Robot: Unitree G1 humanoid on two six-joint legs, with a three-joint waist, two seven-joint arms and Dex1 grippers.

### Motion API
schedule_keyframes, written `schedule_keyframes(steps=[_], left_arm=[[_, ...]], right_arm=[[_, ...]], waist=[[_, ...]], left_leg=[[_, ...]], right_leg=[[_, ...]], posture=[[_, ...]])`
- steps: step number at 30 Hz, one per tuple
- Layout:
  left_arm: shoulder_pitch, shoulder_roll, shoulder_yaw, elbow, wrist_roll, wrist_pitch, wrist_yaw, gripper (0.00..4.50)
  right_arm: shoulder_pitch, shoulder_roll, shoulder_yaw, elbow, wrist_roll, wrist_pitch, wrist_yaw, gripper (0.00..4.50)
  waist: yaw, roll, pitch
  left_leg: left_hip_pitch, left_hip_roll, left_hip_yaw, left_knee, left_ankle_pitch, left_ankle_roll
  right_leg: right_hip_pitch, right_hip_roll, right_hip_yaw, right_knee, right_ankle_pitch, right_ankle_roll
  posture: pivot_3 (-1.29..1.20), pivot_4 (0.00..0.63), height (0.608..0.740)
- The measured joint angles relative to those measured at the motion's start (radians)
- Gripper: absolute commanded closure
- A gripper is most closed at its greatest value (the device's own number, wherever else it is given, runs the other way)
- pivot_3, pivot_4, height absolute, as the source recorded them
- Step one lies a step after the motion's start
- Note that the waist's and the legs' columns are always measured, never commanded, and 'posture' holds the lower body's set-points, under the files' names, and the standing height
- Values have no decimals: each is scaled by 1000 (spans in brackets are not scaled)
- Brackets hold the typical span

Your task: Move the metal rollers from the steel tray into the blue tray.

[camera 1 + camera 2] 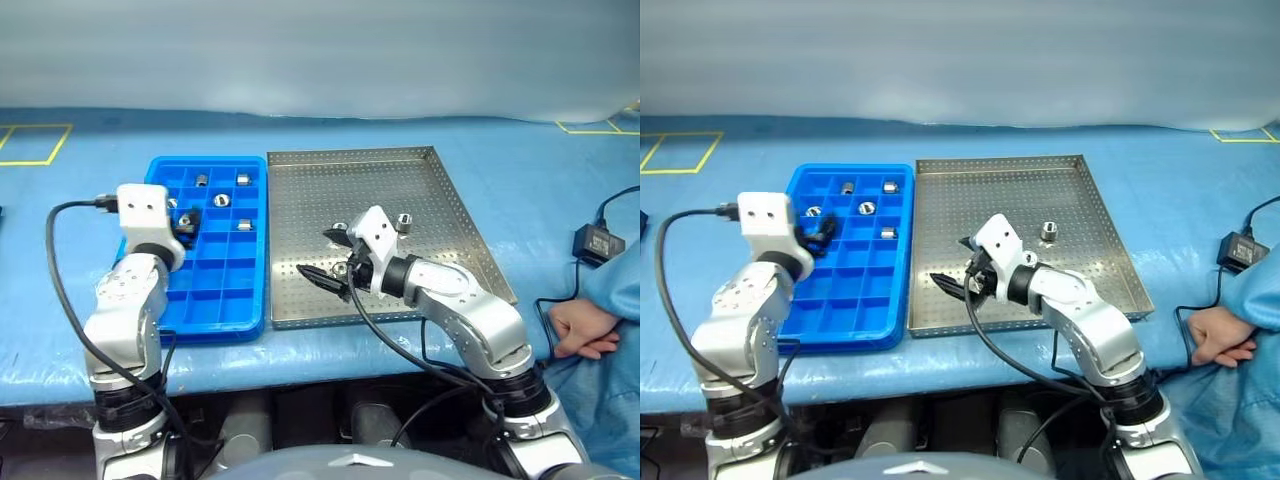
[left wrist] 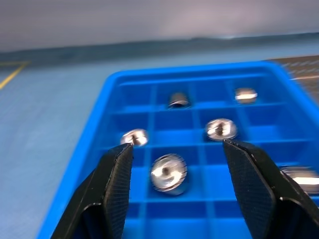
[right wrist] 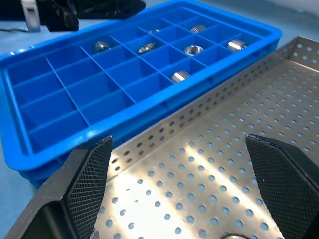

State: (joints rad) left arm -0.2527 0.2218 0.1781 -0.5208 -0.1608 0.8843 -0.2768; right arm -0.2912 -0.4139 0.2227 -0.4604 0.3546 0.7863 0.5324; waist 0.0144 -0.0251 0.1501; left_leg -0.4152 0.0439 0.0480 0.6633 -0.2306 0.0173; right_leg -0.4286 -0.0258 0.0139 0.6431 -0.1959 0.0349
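Observation:
The blue tray (image 1: 225, 290) lies left of the steel tray (image 1: 440, 200), edge to edge. Several metal rollers rest in the blue tray's far compartments, among them one at the back (image 1: 242, 178) and one (image 2: 169, 173) lying loose just below my left gripper (image 2: 177, 147). That gripper hovers open over the tray's left side with nothing between its fingers. On the steel tray's perforated floor one roller (image 1: 404, 222) stands alone. My right gripper (image 1: 330, 258) is wide open low over the tray's near left part, with another roller (image 1: 340, 268) on the floor between its fingers.
A person's hand (image 1: 580, 330) rests on the blue table cover at the right edge. A black power adapter (image 1: 598, 243) with its cable lies beyond it. Black cables hang from both arms. Yellow tape marks (image 1: 40, 145) show at the far corners.

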Motion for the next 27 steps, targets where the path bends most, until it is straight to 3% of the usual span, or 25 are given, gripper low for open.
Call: schedule_keyframes(steps=[4, 9, 18, 27], left_arm=[[-61, 77, -179, 10, -90, -12, -188, 1388], [-159, 183, -387, 163, -52, -61, -304, 1388], [-242, 184, -536, 369, -31, -137, -431, 1388], [-279, 172, -624, 514, 45, -159, -452, 1388]], right_arm=[[7, -33, -34, -28, -14, 57, -42, 0], [76, -69, -45, -95, -16, 87, -55, 0], [181, -66, -71, -177, -12, 112, -105, 0], [224, -51, -86, -221, -11, 119, -146, 0]], waist=[[-18, 0, 0], [-49, 1, 0], [-96, 1, 0], [-140, 1, 0]], left_leg=[[0, 1, 0, -1, 0, 0], [1, 1, 0, -2, 0, 0], [1, 1, -1, -1, 0, 0], [1, 1, -1, -2, 0, 0]], right_leg=[[-1, 1, 0, 0, -1, -1], [-1, 3, 0, 1, -2, -2], [-1, 2, 2, 0, -1, 0], [-1, 2, 2, 1, -1, 0]], posture=[[-73, 150, 740], [-148, 150, 740], [-227, 150, 740], [-262, 150, 740]])
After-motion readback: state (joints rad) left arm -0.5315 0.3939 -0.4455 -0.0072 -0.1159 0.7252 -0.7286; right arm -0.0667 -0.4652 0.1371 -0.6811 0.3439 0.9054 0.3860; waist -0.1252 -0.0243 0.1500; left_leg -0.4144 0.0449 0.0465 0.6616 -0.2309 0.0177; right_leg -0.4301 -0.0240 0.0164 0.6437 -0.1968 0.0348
